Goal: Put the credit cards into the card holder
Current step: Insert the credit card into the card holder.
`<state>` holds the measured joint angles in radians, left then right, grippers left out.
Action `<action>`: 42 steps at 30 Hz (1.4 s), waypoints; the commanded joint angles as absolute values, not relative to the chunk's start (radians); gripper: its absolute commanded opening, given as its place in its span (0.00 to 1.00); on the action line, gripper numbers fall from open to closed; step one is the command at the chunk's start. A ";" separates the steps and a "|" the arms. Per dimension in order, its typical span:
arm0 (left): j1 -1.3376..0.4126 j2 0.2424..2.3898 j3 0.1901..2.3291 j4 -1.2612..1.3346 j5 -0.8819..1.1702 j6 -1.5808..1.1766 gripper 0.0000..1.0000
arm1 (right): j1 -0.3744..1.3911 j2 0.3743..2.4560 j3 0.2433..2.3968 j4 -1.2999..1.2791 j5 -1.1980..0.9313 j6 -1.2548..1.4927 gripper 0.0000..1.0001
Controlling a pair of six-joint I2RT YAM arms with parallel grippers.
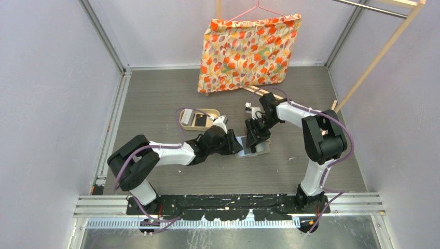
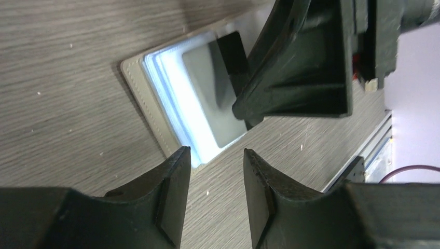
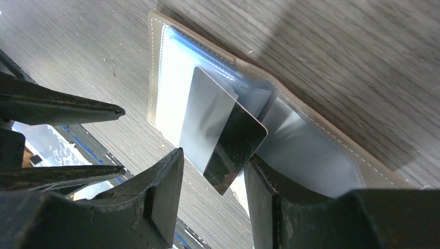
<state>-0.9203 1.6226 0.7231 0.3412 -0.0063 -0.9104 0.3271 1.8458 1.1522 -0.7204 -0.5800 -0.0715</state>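
One credit card half in the card holder; others wait.
The right fingers stand apart, a gap beside the tilted dark card they flank; the left fingers, apart and empty, hover at the holder's edge on the worktop. A black card still lies in the tan tray. No writing is legible.

holder: grey edge, pale blue pockets
card: shiny black
cloth: orange flowers
tray: tan
table: grey wood lines
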 commanded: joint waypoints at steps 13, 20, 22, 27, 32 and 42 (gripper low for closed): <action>-0.902 1.650 0.670 0.501 -0.058 -0.955 0.41 | 0.368 1.812 1.213 -0.804 -0.625 -0.184 0.55; -0.899 1.667 0.666 0.564 -0.018 -0.945 0.39 | 0.361 1.824 1.223 -0.812 -0.652 -0.193 0.57; -0.899 1.659 0.652 0.570 -0.021 -0.941 0.39 | 0.360 1.828 1.227 -0.824 -0.653 -0.203 0.57; -0.898 1.634 0.625 0.574 -0.041 -0.932 0.39 | 0.361 1.813 1.238 -0.857 -0.613 -0.253 0.57; -0.899 1.658 0.645 0.589 -0.024 -0.934 0.39 | 0.365 1.844 1.248 -0.886 -0.606 -0.272 0.58; -0.898 1.660 0.640 0.599 -0.021 -0.931 0.39 | 0.376 1.816 1.238 -0.869 -0.563 -0.275 0.57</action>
<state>-0.9009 1.6688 0.6315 0.5491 -0.0238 -0.9562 0.3714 1.8462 1.2156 -0.8650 -0.5659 -0.2615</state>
